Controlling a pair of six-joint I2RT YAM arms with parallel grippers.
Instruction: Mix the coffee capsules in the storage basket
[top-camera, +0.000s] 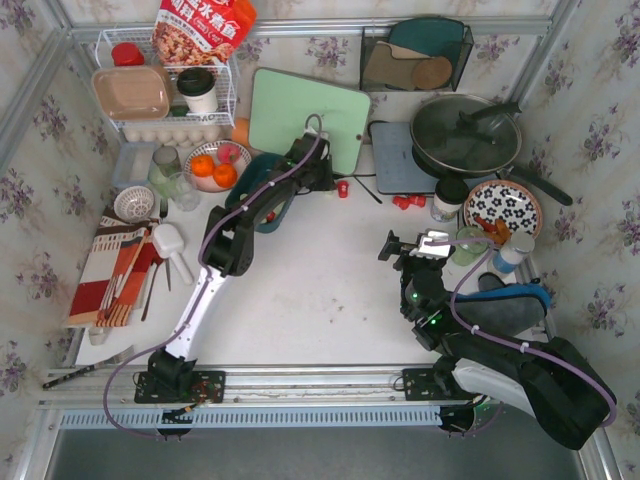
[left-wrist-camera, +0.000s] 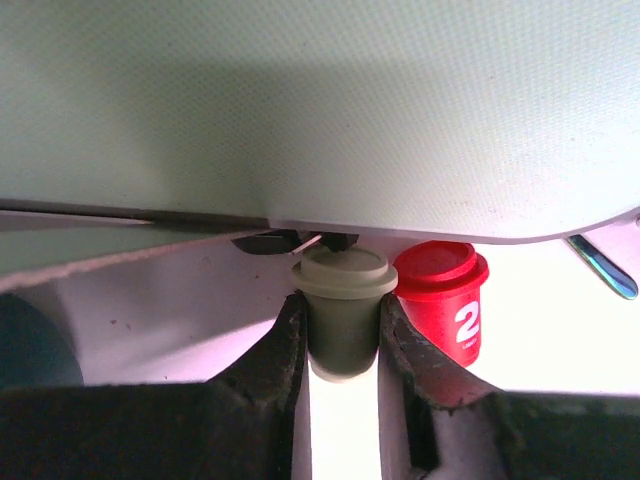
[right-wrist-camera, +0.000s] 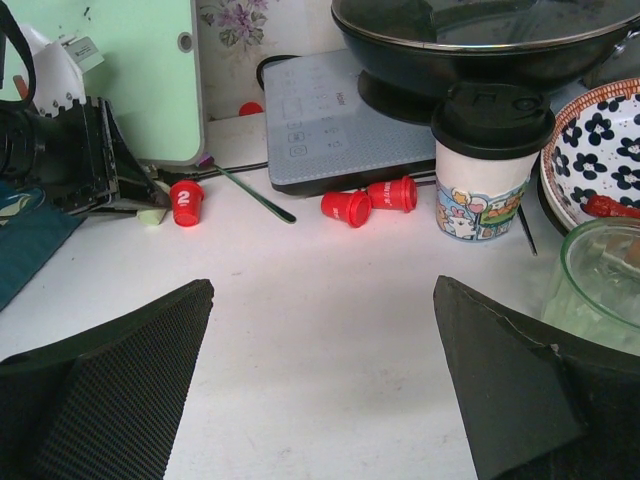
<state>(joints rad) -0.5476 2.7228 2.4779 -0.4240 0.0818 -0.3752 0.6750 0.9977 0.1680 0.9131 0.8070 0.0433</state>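
My left gripper (left-wrist-camera: 340, 312) is shut on a pale green capsule (left-wrist-camera: 342, 290), which stands on the table in front of the green cutting board (left-wrist-camera: 320, 110). A red capsule marked "2" (left-wrist-camera: 445, 298) stands just to its right; it also shows in the right wrist view (right-wrist-camera: 185, 202). Two more red capsules (right-wrist-camera: 368, 201) lie by the induction cooker. The teal storage basket (top-camera: 246, 185) sits under the left arm, mostly hidden; its corner shows in the right wrist view (right-wrist-camera: 30, 245). My right gripper (right-wrist-camera: 325, 290) is open and empty over bare table, right of centre in the top view (top-camera: 392, 247).
An induction cooker (right-wrist-camera: 350, 130) with a black pan (top-camera: 466, 132) stands at the back right. A lidded paper cup (right-wrist-camera: 490, 165), a flowered bowl (top-camera: 503, 208) and a glass (right-wrist-camera: 600, 280) stand on the right. A plate of oranges (top-camera: 215, 165) and a white wire rack (top-camera: 165, 90) are at the back left.
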